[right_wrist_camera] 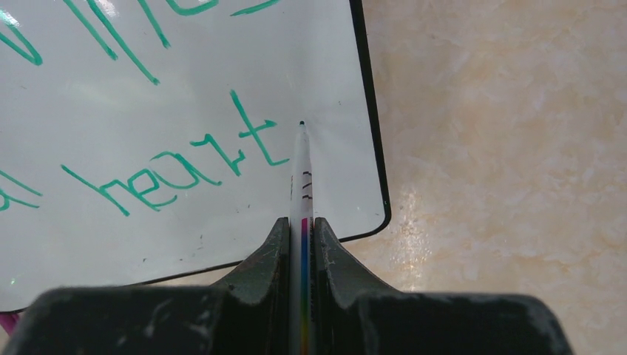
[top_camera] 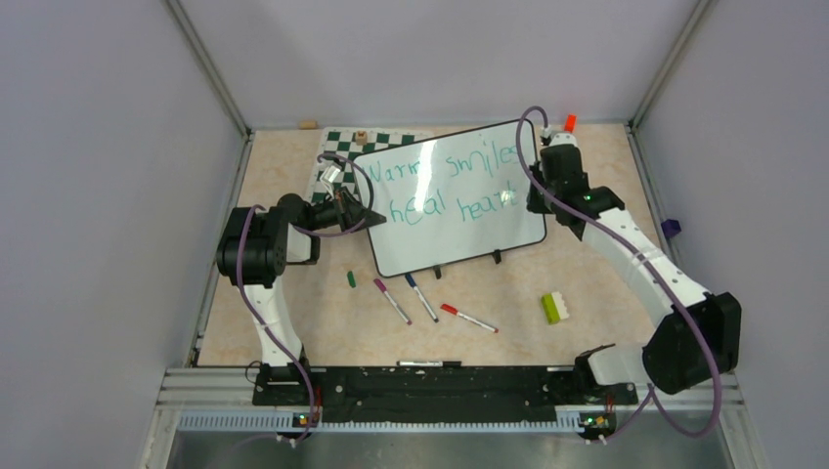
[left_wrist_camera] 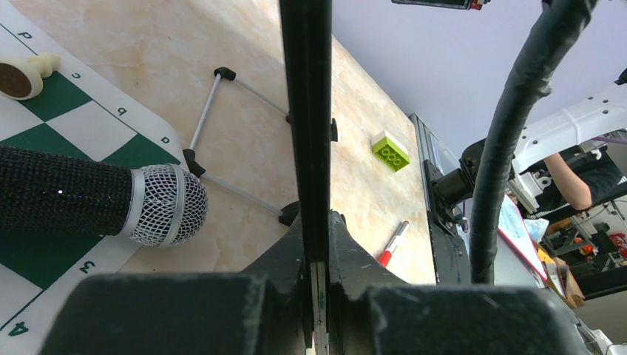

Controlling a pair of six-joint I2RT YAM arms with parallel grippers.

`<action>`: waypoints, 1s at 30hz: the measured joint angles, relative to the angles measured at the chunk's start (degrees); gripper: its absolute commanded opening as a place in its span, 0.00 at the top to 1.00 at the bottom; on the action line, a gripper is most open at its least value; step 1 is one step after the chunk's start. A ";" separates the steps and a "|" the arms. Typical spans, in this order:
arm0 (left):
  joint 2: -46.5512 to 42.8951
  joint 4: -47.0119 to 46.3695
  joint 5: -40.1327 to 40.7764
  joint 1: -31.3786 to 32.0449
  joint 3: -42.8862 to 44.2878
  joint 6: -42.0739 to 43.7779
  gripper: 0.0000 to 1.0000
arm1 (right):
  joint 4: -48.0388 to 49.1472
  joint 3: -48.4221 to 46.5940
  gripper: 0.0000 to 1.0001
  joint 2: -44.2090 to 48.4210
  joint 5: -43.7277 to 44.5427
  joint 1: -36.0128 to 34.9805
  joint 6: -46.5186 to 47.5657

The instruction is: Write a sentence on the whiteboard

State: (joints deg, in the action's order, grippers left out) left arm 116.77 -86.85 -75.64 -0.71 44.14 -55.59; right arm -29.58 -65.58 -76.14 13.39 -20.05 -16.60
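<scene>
At the far middle of the surface, the board is sitting skewed, its far-left corner covering part of the chess mat in the top view. The sentence is showing in teal across two lines: "Warm smiles" above "heal heart".

Left arm:
- It is rising from its near-left base to a raised elbow.
- The forearm is running roughly level to the right, toward the board's left edge.
- The left tool is clamping the board's rim. In the wrist view the black rim is running straight up from between the closed fingers.
- A microphone is lying on the chess mat just beside this tool.

Right arm:
- It is folding out to a low elbow at the near right.
- The long forearm is angling far-left and the wrist is bending down over the board's right end.
- The right tool is clamping a marker, which is pointing straight out from between the fingers.
- The marker tip is resting just right of the last "t" of "heart". Contact with the board looks likely but is hard to confirm.

Three loose pens and a green cap are lying near the board's near edge. A green-and-white brick is sitting apart to their right.
</scene>
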 measured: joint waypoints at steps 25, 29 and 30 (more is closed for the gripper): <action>0.00 0.00 0.00 0.00 0.00 0.00 1.00 | 2.05 2.34 1.00 -0.72 -3.39 0.11 0.04; 0.00 0.00 0.00 0.00 0.00 0.00 1.00 | 2.01 2.34 1.00 -0.72 -2.05 0.13 0.04; 0.00 0.00 0.00 0.00 0.00 0.00 1.00 | 2.01 2.34 1.00 -0.72 -1.77 0.22 0.02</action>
State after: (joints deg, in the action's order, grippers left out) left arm 116.77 -86.85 -75.64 -0.71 44.14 -55.59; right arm -27.57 -63.24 -76.86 11.62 -19.84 -16.58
